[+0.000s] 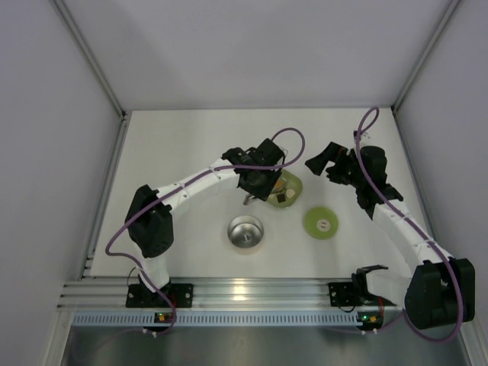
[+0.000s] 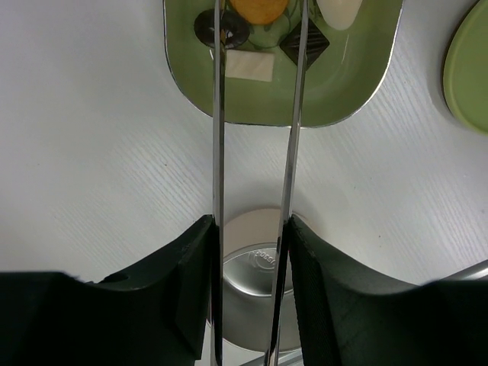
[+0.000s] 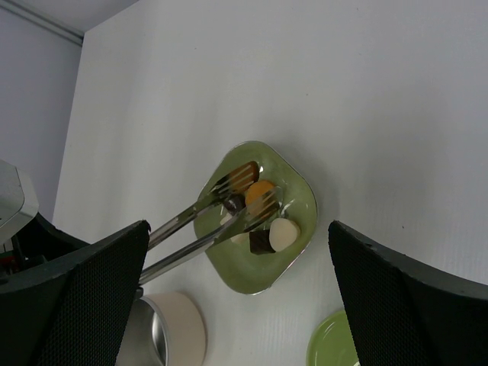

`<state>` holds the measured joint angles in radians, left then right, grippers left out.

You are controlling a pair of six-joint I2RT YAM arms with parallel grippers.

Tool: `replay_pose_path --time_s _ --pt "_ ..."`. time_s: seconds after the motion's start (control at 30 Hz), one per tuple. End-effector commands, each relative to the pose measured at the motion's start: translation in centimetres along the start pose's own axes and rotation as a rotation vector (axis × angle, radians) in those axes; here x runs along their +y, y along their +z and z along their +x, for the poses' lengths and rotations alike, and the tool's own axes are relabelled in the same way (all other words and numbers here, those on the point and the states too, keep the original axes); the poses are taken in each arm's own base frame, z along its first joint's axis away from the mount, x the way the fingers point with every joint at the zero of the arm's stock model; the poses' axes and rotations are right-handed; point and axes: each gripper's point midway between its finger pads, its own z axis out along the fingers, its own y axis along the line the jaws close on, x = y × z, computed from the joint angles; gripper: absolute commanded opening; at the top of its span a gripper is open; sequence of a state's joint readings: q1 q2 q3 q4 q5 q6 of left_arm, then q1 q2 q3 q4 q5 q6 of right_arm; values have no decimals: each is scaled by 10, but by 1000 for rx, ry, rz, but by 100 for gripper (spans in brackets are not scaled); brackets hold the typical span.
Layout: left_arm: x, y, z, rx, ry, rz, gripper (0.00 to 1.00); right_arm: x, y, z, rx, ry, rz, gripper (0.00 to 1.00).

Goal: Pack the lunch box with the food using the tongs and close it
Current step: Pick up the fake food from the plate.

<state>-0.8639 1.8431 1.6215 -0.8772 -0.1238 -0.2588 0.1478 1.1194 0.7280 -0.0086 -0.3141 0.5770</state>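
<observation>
My left gripper (image 2: 252,229) is shut on the tongs (image 2: 217,137), one black finger pressing each slim silver arm. The tongs reach into a pale green dish (image 2: 305,99) and their tips straddle the orange food piece (image 3: 261,194) and a dark ring piece (image 2: 221,27). A dark square (image 2: 305,44) and whitish pieces (image 2: 250,65) lie beside them. The steel lunch box (image 1: 245,232) stands open and empty in front of the left wrist. Its green lid (image 1: 321,223) lies flat to the right. My right gripper (image 3: 238,229) hangs open to the right of the dish, holding nothing.
White walls close the table in at the back and both sides. The dish (image 1: 296,183) sits between the two wrists, just behind the lunch box and lid. The arm bases and a metal rail (image 1: 252,293) line the near edge.
</observation>
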Motion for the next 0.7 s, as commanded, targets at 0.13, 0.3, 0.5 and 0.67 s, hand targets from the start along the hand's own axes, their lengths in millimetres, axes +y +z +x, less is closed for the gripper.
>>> replay_pose_path --time_s 0.13,0.3,0.5,0.67 --pt "-7 -19 -7 -30 1 44 42 10 -5 -11 -38 -27 -22 100" --pt "-5 -23 -10 -45 -2 37 37 12 -5 -11 -40 -28 -26 99" --pt "-2 -37 -20 -98 -7 27 35 13 -5 -13 -43 -27 -28 99" --pt "2 -53 -36 -159 -5 12 35 15 -4 -16 -45 -28 -30 99"
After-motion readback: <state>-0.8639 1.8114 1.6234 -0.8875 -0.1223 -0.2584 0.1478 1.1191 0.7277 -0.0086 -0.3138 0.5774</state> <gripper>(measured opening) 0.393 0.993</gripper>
